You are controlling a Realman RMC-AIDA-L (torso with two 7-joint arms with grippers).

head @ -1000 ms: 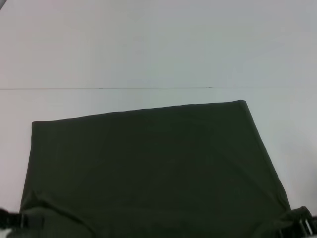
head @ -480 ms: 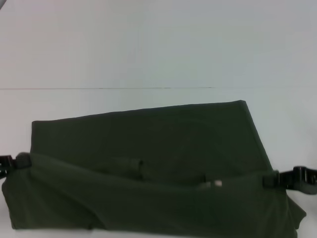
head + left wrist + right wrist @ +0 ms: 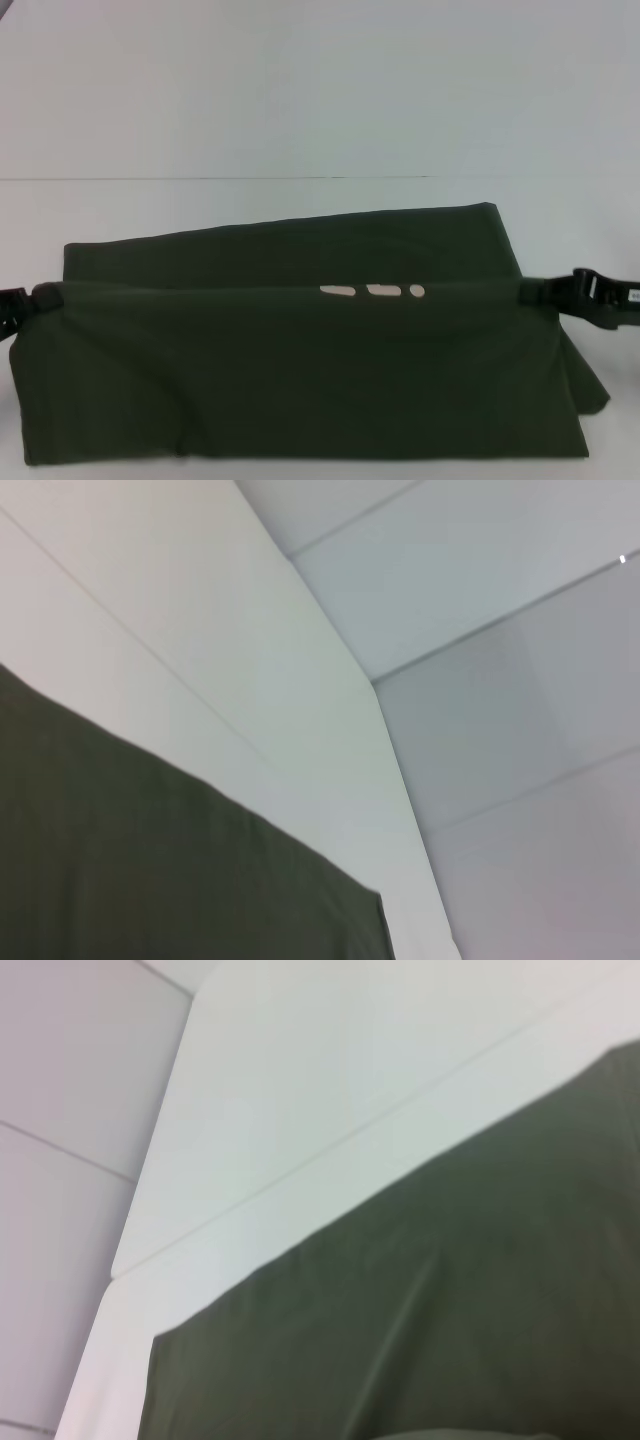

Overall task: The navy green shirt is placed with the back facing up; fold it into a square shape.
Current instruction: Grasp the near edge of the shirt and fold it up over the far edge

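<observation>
The shirt [image 3: 300,380] lies on the white table [image 3: 300,100], in the near half of it, and its near part is lifted and held as a wide band across the head view. The upper edge of this band is stretched almost straight from left to right. Near the middle of that edge a small pale print [image 3: 372,291] shows as three short marks. Behind the band, the far part of the shirt rests flat on the table, with its far right corner well visible.

The left gripper [image 3: 22,305] is clenched on the left end of the lifted edge. The right gripper [image 3: 545,290] grips the right end in the same way. Both wrist views show dark cloth and the table.
</observation>
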